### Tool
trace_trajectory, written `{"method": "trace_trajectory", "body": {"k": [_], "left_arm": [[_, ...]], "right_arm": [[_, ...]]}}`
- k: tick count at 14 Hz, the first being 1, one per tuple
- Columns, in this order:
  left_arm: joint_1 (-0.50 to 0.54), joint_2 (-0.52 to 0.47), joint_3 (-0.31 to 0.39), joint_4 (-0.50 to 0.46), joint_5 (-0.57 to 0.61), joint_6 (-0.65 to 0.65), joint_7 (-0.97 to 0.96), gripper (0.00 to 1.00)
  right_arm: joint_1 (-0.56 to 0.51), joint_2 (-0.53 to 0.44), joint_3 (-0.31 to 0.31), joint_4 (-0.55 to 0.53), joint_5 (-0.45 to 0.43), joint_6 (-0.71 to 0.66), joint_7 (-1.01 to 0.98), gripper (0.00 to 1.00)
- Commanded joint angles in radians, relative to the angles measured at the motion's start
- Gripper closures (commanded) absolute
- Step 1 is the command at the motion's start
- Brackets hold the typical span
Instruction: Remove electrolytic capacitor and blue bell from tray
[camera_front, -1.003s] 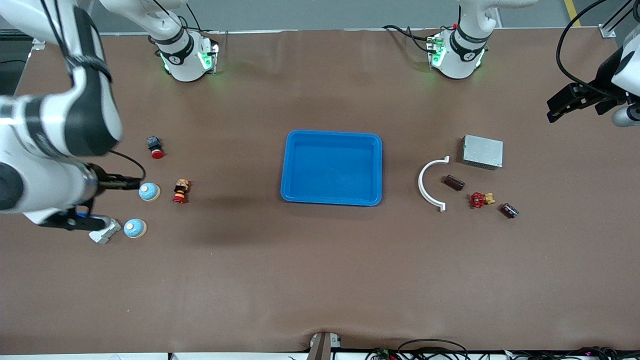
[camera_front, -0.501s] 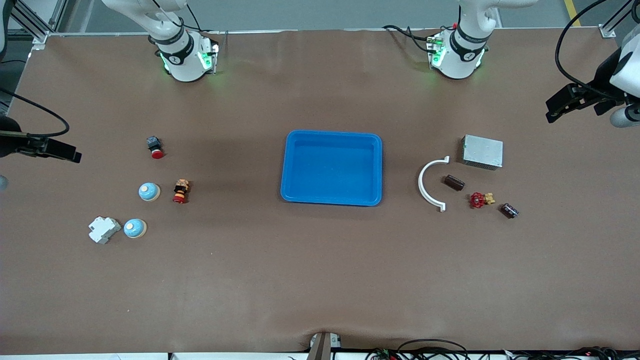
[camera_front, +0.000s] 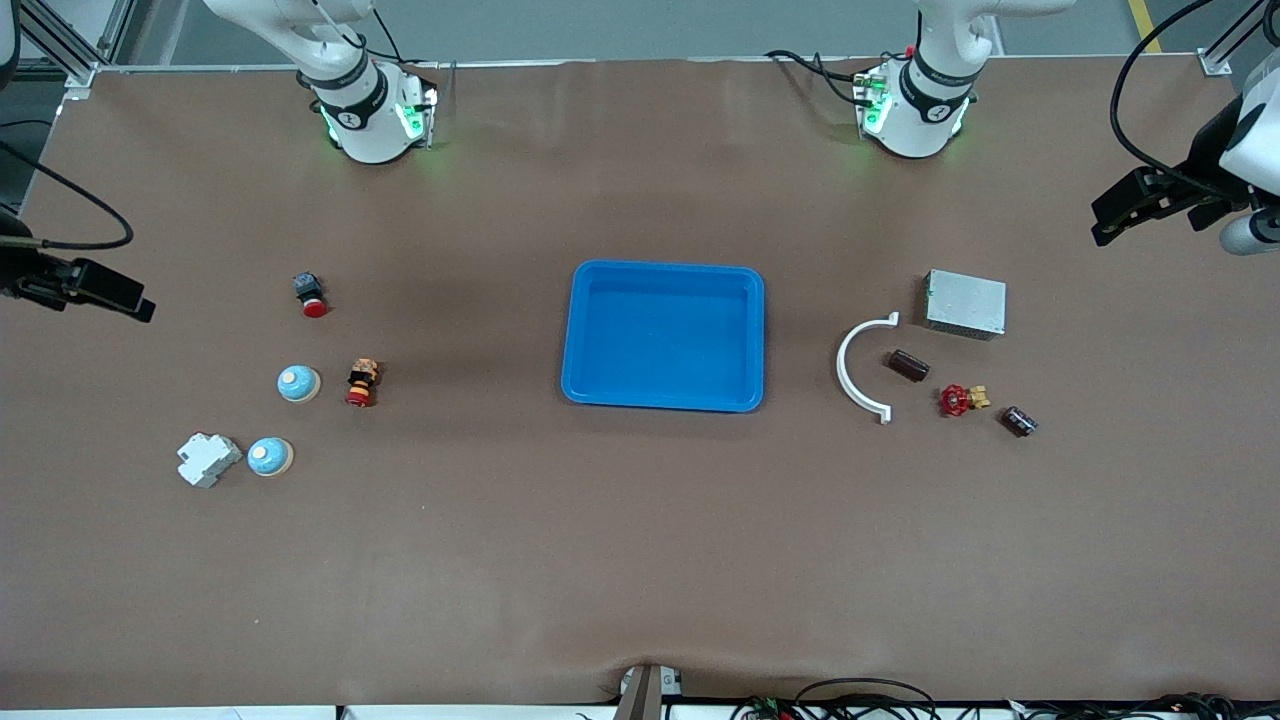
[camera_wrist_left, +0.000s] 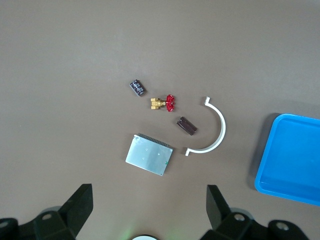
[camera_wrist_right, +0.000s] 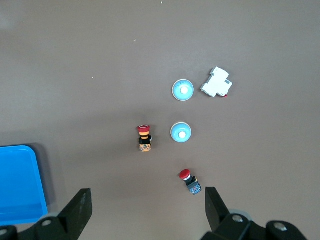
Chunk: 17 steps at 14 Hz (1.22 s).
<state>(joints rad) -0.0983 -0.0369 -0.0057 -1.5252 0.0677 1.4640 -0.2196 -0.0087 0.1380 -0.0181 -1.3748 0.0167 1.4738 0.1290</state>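
Observation:
Two blue bells lie toward the right arm's end of the table, one (camera_front: 298, 383) farther from the front camera than the other (camera_front: 269, 456); both show in the right wrist view (camera_wrist_right: 180, 132) (camera_wrist_right: 182, 90). Two dark capacitors (camera_front: 908, 365) (camera_front: 1019, 420) lie toward the left arm's end and show in the left wrist view (camera_wrist_left: 186, 126) (camera_wrist_left: 137, 87). A blue tray (camera_front: 665, 267) sits mid-table, empty. My right gripper (camera_front: 95, 288) (camera_wrist_right: 147, 210) is open and empty, high over the table's edge. My left gripper (camera_front: 1135, 205) (camera_wrist_left: 147, 210) is open and empty, high over its end.
By the bells lie a white breaker (camera_front: 208, 459), a red-and-yellow button (camera_front: 361, 382) and a red push button (camera_front: 311, 295). By the capacitors lie a white curved clip (camera_front: 852, 370), a red valve (camera_front: 961, 399) and a metal box (camera_front: 965, 303).
My right arm has swung away from over the bells out to the table's edge at its own end, uncovering the breaker. The left arm has not moved.

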Motion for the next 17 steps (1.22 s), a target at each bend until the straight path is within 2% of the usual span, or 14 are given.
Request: {"method": "trace_trajectory", "body": {"k": [1, 7, 17], "left_arm": [[0.002, -0.005, -0.005, 0.004, 0.007, -0.001, 0.019, 0.0], [0.0, -0.003, -0.007, 0.004, 0.001, -0.001, 0.008, 0.0], [0.003, -0.012, -0.007, 0.004, -0.009, -0.005, 0.017, 0.0]], "right_arm": [[-0.011, -0.099, 0.006, -0.128, 0.016, 0.046, -0.011, 0.0], [-0.01, -0.139, 0.007, -0.152, 0.012, 0.04, -0.012, 0.0], [0.003, -0.146, 0.015, -0.152, 0.002, 0.066, -0.042, 0.0]]}}
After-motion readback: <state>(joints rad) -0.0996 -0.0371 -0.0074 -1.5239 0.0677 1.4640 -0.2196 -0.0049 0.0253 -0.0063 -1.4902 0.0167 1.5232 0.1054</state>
